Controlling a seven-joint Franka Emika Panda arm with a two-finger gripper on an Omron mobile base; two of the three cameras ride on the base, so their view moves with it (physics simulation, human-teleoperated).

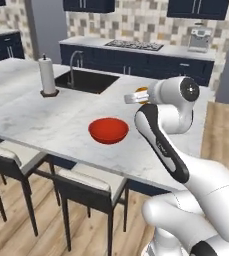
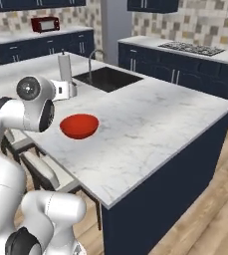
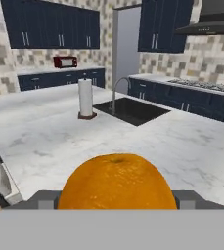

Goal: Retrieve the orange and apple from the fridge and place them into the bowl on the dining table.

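Orange (image 3: 117, 181): grasped between the fingers (image 3: 45, 200), held above the marble desk (image 1: 41, 117), right of and above the bowl in the left base view. Bowl (image 1: 108, 130): red, shallow, resting on the desk near its front edge. Paper towel roll (image 1: 47, 76): upright, far left, beside the sink (image 1: 87, 81). Stools (image 1: 86, 187): along the near side of the desk
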